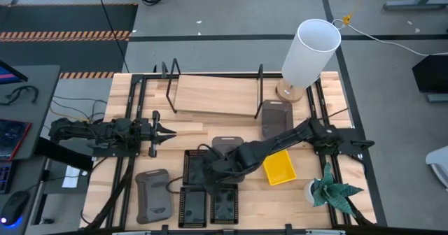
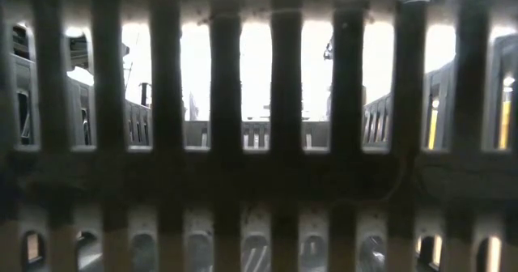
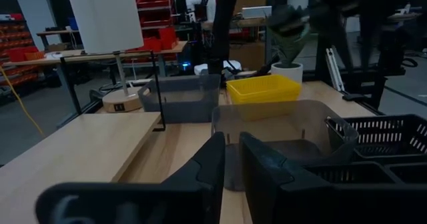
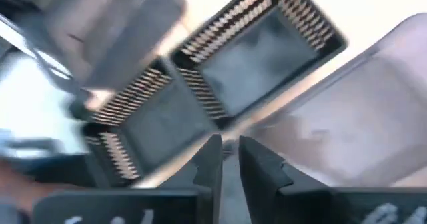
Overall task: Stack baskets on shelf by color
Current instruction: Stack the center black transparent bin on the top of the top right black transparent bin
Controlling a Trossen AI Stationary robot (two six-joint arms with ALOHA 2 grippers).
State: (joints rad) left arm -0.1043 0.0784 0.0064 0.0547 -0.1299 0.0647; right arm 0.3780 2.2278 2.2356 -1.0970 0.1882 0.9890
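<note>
My right pincer (image 1: 210,166) is hanging over a black mesh basket (image 1: 197,166), fingers nearly pinched together, gripping nothing. A grey basket (image 1: 227,149) is sitting just beside it. My left pincer (image 1: 170,131) is waiting near the shelf (image 1: 213,96), also nearly closed and empty. Basket bars are blocking my low view.

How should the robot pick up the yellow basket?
Best guess: pinch one long rim wall of the yellow basket from straight above. It sits upright and open, so its thin walls stick up, and the side away from the right arm looks free.
</note>
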